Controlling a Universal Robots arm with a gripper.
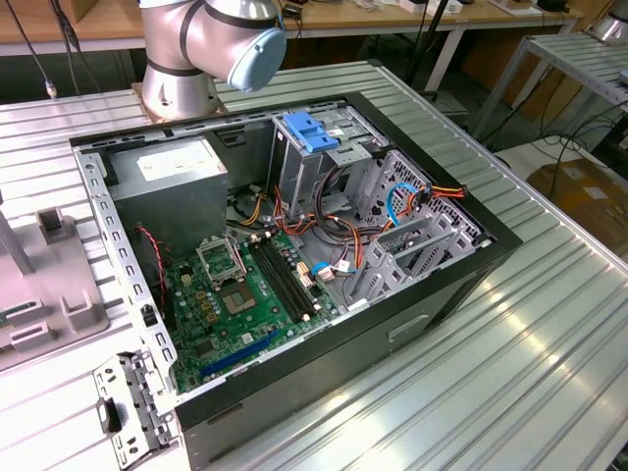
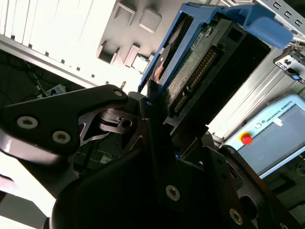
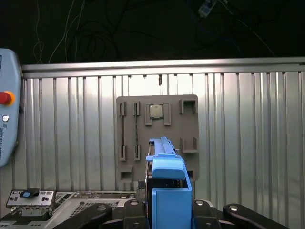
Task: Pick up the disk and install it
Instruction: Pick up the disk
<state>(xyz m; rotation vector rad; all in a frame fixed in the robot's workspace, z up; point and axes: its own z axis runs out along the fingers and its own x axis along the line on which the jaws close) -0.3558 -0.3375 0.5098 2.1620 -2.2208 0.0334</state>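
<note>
While aloft, disk [image 3: 167, 188] between fingers [image 3: 136, 212].

I'm holding disk [image 2: 190, 71] in gripper [image 2: 151, 107], open air around it; cables [image 1: 339, 211] crowding drive cage [image 1: 294, 175], blue bracket [image 1: 306, 132] occupying its top bay.

disk [image 3: 167, 200]: smooth blue plastic rails

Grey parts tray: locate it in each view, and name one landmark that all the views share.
Exterior view: grey parts tray at the exterior view's left edge, on the ribbed table.
First wrist view: tray on the table, behind the disk.
Second wrist view: tray beyond the disk's blue rail.
Shared landmark: the ribbed table under the tray.
</note>
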